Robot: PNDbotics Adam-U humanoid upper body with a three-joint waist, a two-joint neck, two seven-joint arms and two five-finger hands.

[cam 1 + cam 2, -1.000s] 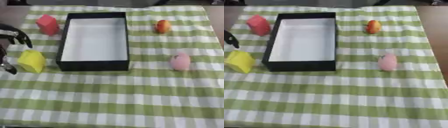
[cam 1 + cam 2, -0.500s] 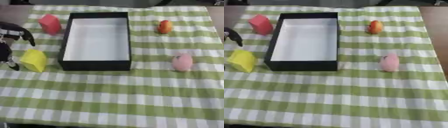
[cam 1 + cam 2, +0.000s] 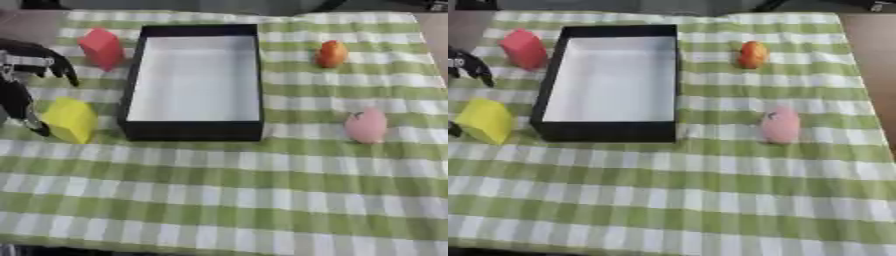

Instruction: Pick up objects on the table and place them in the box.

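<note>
Closing on the yellow block (image 3: 70, 119) needs care: the left hand (image 3: 26, 82), fingers spread wide, should straddle it evenly.

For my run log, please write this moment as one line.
left hand: open, beside yellow block | box: empty | red block, orange fruit, pink object: on the cloth | right hand: not in view
</note>
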